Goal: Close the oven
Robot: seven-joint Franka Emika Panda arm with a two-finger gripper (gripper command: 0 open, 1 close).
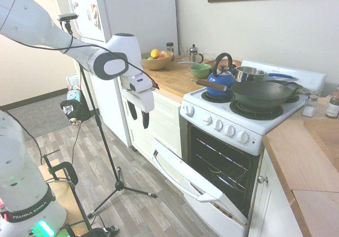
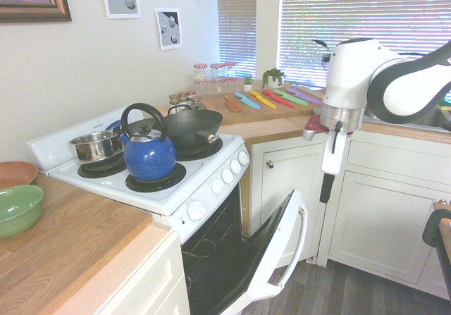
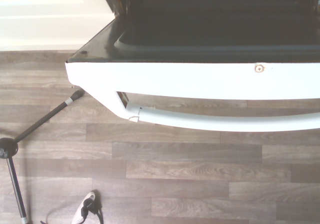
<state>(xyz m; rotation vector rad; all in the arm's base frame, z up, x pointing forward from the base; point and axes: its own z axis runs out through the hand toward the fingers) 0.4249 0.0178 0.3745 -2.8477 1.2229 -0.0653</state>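
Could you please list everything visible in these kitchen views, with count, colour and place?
oven: 1, white, between cabinets, door part open
kettle: 1, blue, front burner
wok: 1, dark, on a burner
pot: 1, steel, back burner
green bowl: 1, counter beside stove
fruit bowl: 1, tan, counter by fridge
fridge: 1, white, end of counter
knives: several, coloured, counter under window
jars: several, red-lidded, counter corner by window
gripper: 1, white with dark fingers, hanging above floor, near door
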